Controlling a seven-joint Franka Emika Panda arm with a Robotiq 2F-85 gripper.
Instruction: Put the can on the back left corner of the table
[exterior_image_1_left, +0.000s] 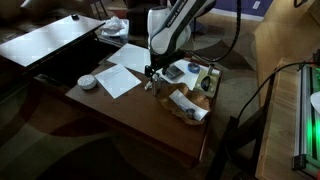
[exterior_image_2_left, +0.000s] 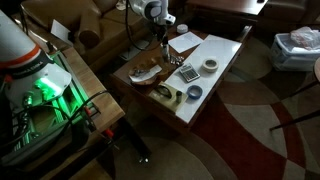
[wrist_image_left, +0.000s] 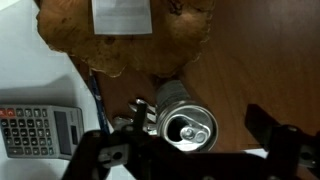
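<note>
The can (wrist_image_left: 186, 124) is a silver cylinder with a pale metallic pull-tab top, standing upright on the dark brown wooden table (exterior_image_1_left: 150, 122). In the wrist view it sits between my fingers. My gripper (wrist_image_left: 196, 130) is open above it, with a gap showing between the can and the right finger. In both exterior views the gripper (exterior_image_1_left: 152, 73) (exterior_image_2_left: 160, 38) hangs low over the table (exterior_image_2_left: 150, 62) near its middle. There the can is visible below the fingers.
A calculator (wrist_image_left: 35, 125) lies close to the can, and a brown wooden bowl and a white sheet (wrist_image_left: 122, 12) lie beyond it. A paper sheet (exterior_image_1_left: 125, 76), a round white bowl (exterior_image_1_left: 87, 81) and a tape roll (exterior_image_2_left: 210, 65) are also on the table.
</note>
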